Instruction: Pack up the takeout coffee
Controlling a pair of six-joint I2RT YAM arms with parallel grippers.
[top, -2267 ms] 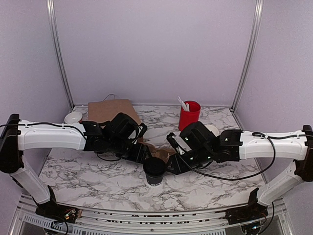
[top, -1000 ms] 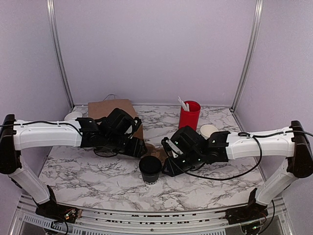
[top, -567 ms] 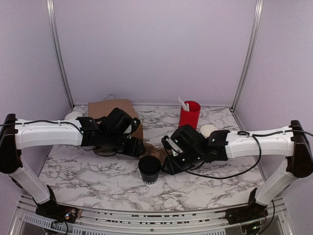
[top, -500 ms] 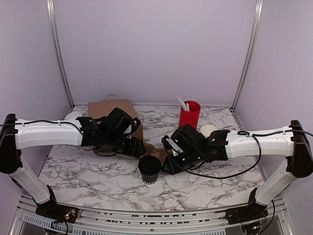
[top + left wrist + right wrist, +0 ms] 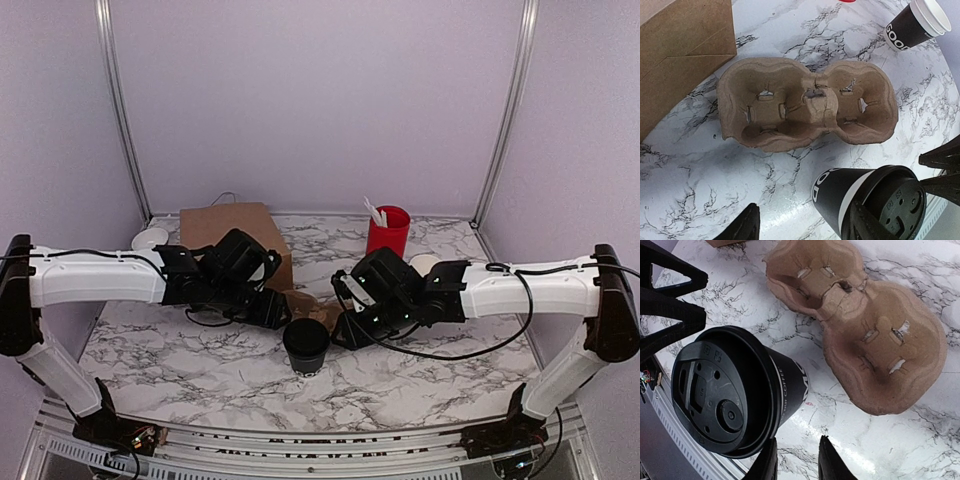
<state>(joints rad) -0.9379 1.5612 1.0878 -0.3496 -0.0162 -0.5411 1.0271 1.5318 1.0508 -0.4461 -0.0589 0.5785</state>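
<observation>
Top external view shows a marble desk [image 5: 430, 380] carrying everything. A brown paper bag [image 5: 230, 228] sits toward the far left corner. Just off its near right side lies a pulp cup carrier [image 5: 805, 107], around the desk's middle. A red cup [image 5: 387, 232] with white utensils stands near the far edge, right of centre. The takeout coffee [image 5: 306, 345], lid on, stands upright on the marble between the carrier and the near edge. The left gripper [image 5: 280, 312] is spread wide with nothing between its fingers. The right gripper [image 5: 798, 440] is narrow, with bare marble showing in its gap, just beside the coffee.
</observation>
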